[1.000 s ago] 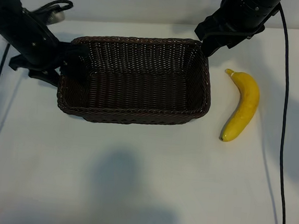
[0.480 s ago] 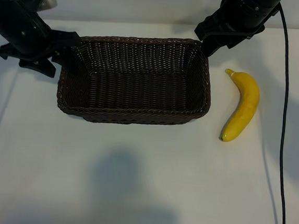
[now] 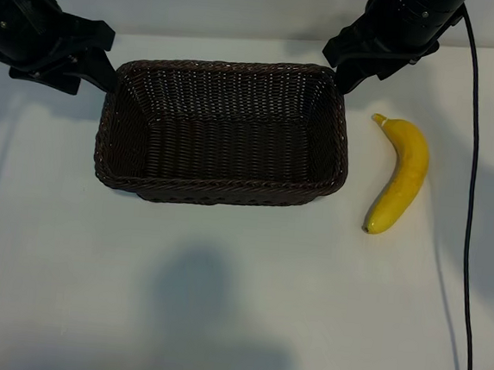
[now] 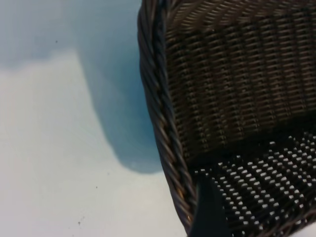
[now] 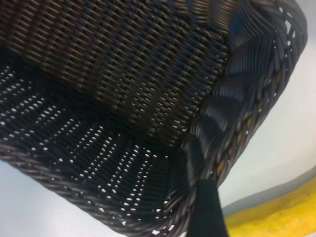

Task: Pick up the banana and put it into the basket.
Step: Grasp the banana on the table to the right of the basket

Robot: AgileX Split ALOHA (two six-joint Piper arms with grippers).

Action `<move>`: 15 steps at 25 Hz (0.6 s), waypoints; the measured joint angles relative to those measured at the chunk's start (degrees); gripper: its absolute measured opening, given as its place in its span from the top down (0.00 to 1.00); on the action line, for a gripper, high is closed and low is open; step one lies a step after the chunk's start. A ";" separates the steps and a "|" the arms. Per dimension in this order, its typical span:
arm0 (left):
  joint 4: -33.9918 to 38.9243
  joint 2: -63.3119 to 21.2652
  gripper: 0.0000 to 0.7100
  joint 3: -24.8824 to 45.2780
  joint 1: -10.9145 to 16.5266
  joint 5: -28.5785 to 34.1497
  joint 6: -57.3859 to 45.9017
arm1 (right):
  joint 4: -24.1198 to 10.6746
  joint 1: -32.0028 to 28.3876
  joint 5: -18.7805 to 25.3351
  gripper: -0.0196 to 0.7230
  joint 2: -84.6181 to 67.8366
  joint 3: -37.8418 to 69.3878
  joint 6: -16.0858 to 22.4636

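Now | banana (image 3: 399, 176) right of basket (image 3: 219, 191) | right tool (image 3: 344, 68) at basket corner

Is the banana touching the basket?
Apart. The exterior view shows bare white table between the banana and the basket's right wall.
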 joint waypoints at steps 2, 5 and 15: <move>0.04 -1.14 0.22 0.64 0.00 0.32 0.69 | -0.97 0.00 0.07 0.25 0.00 -0.20 0.34; 0.04 -3.80 0.22 3.44 0.00 0.32 2.18 | -2.41 0.00 0.21 0.25 -0.02 -1.18 0.79; 0.37 -13.79 0.22 10.84 0.00 -2.65 3.60 | -6.66 0.00 0.20 0.25 -0.27 -2.23 3.02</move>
